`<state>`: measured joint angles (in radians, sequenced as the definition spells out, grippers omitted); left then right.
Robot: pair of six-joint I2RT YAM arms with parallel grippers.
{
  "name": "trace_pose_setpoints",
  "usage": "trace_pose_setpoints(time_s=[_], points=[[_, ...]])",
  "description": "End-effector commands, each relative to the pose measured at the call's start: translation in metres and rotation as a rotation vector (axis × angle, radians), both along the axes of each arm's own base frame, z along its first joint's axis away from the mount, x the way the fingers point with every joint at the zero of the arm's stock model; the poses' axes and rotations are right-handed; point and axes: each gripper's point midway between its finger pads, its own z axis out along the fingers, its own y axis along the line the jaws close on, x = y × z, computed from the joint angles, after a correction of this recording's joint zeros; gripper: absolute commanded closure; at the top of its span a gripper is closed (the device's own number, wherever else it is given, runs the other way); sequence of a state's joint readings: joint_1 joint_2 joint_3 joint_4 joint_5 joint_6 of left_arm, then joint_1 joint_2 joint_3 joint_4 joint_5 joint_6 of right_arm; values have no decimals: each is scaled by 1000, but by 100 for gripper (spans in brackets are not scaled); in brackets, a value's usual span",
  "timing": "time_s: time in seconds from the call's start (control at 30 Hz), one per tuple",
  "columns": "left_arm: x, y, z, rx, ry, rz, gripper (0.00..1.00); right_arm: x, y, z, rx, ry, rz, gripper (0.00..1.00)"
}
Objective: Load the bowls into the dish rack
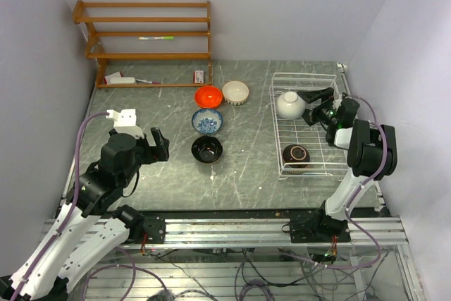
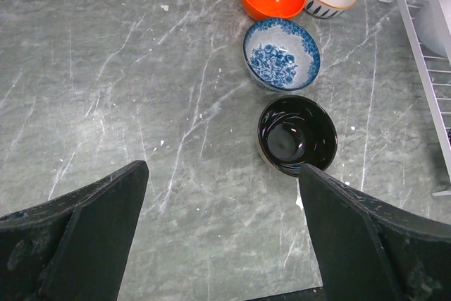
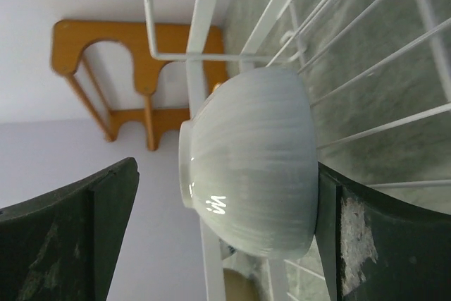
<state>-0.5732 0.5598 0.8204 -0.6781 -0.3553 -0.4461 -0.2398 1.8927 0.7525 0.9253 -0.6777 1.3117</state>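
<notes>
The white wire dish rack stands at the right. In it a white bowl rests upside down at the far end, and a brown bowl sits at the near end. My right gripper is open, its fingers either side of the white bowl; one finger is at the rim and the other stands clear of the foot. On the table lie an orange-red bowl, a cream bowl, a blue-and-white bowl and a black bowl. My left gripper hangs open and empty left of the black bowl.
A brown wooden shelf unit stands at the back left with small items on its lowest board. The right wall runs close beside the rack. Rack wires pass around the white bowl.
</notes>
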Motion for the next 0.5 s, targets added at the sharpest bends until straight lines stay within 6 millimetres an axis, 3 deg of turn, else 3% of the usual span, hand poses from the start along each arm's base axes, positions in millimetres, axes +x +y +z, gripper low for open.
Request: trace_pose_setpoints(time_s=[0.0, 0.3, 0.47], points=[[-1, -3, 4, -22, -23, -11, 1, 0, -21, -19, -192, 123, -39, 0], [-1, -3, 5, -23, -25, -15, 1, -3, -21, -36, -282, 199, 33, 0], [-1, -3, 6, -25, -27, -15, 1, -4, -28, -30, -350, 192, 19, 0]])
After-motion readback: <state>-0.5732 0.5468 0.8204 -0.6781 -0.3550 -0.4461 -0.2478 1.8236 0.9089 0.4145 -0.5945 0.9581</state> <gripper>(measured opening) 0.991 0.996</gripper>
